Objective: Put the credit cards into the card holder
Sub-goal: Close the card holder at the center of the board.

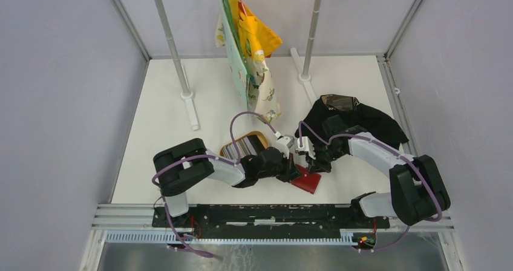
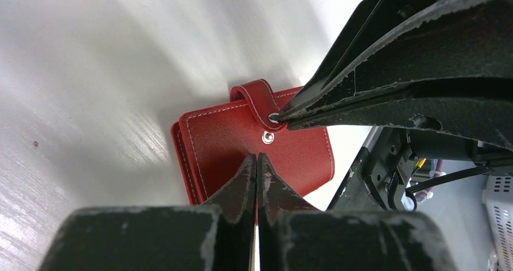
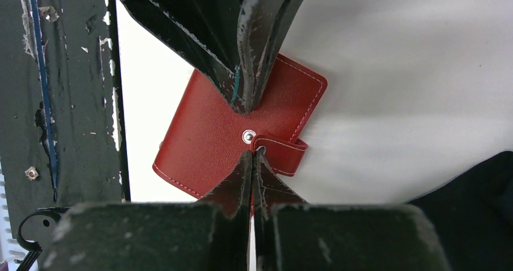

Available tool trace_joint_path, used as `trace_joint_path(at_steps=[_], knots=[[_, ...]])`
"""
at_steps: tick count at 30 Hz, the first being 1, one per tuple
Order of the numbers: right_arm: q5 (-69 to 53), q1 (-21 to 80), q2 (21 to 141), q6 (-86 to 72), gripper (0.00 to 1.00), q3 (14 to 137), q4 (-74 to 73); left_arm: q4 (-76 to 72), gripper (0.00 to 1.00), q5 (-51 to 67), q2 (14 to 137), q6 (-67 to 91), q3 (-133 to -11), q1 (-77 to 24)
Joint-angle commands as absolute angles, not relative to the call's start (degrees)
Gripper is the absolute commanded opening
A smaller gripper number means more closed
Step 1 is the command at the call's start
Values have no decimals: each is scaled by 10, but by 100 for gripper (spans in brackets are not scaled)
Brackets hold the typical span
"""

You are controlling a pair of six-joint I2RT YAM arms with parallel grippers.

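Top external view: the card holder (image 1: 308, 181) lies folded on the table (image 1: 163, 138) close to its near edge, between the two arms. The credit cards (image 1: 245, 143) sit stacked in a tan tray (image 1: 261, 135) just behind the left wrist.
Left pincer (image 2: 257, 162): fingers pressed together with nothing between them, tips over the middle of the holder's cover.
Right pincer (image 3: 253, 159): closed as well, its tip against the end of the strap (image 3: 281, 155). I cannot tell whether it pinches the strap.
Key relation: the holder is directly under both tips, which face each other across the snap stud (image 2: 267, 137). The stud shows bare beside the strap end, so the strap looks undone, with the cover folded flat.
Axis: nearly square and skewed to the table edge. The strap wraps the edge farther from the left arm.
Nearer arm: the right, judging by its contact with the strap.
Surface: smooth, glossy white, so the holder would likely slide if pushed.
Room: tight, with the tips nearly meeting. A black cloth (image 1: 375, 120) lies beside the right arm.
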State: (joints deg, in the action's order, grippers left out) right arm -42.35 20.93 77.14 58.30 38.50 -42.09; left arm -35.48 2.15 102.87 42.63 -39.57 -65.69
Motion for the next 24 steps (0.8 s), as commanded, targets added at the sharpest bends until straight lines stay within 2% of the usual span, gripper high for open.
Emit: trace_joint_path(at_steps=[1, 24], knots=[[-436, 218, 756, 582, 0, 382, -413, -400, 2, 38, 1039, 447, -391, -655], [-409, 247, 750, 576, 0, 376, -394, -396, 2, 28, 1032, 447, -383, -655]])
